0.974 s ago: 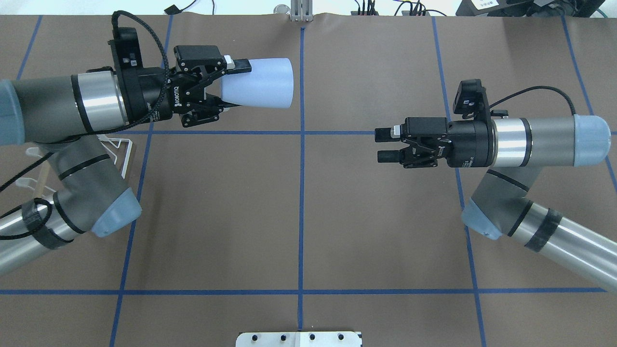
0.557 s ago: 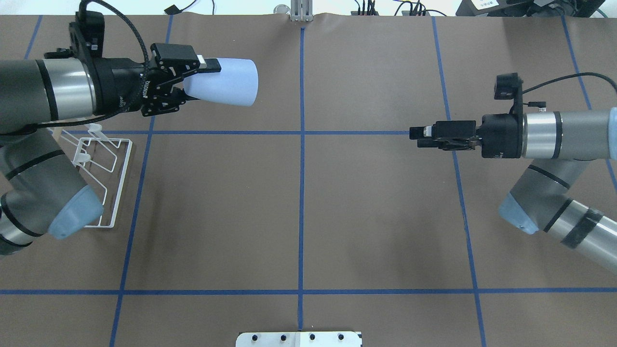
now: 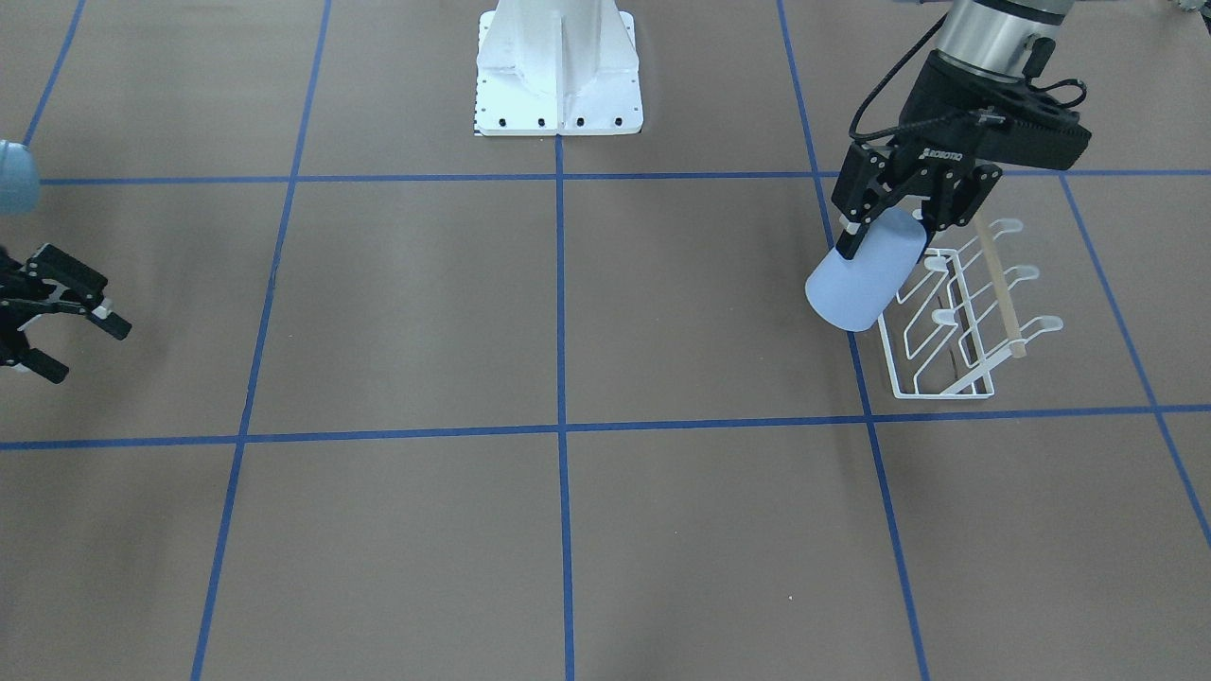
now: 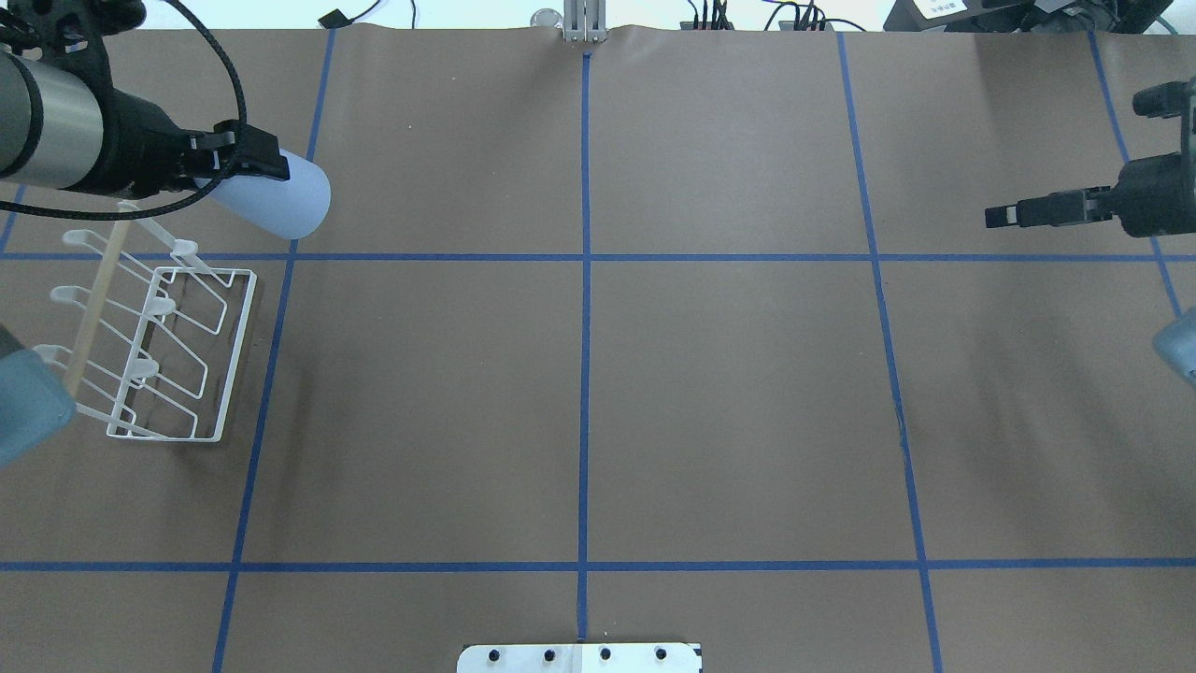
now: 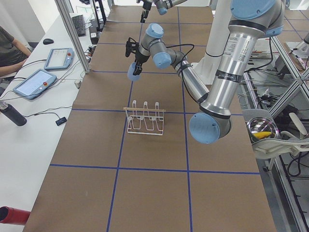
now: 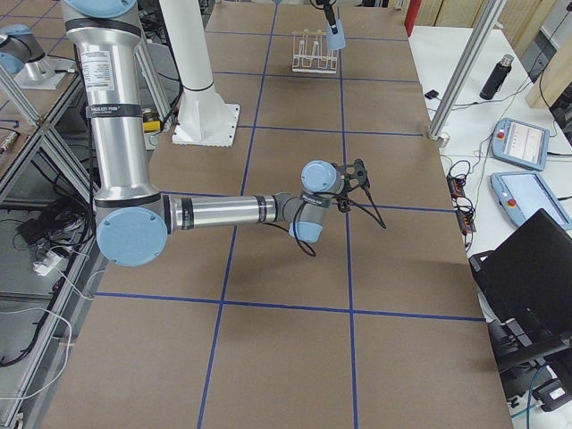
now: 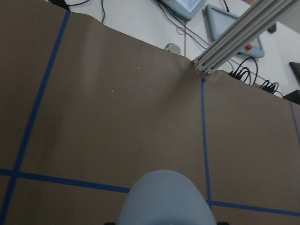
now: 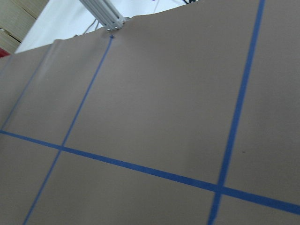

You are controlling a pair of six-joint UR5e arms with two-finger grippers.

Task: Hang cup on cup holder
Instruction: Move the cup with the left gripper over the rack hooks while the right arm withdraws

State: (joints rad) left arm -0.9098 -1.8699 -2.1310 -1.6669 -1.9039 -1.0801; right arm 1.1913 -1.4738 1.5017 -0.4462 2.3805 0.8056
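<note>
Left hand [image 3: 886, 236] clamps the cup [image 3: 866, 279], hiding its base; right hand [image 3: 90, 350], cut off, gapes.

Long table [image 4: 729, 402] under brown paper, gridded with blue tape lines [image 4: 584, 374], white wire cup holder [image 4: 154, 350] standing on its base frame toward the robot's left end, wooden rod [image 4: 93, 308] along its top, white pedestal plate [image 3: 558, 95] at the robot's edge, mid-length.

Brown covering spreads over the table [image 8: 154, 93], which fills nearly the whole view. Blue tape lines [image 8: 140, 166] divide it into a grid. One long line runs slantwise across and meets a steeper one at a crossing [image 8: 219, 189] low down. At the table's far edge stands an aluminium profile [image 8: 101, 10], with a white surface [image 8: 56, 23] beyond it.
</note>
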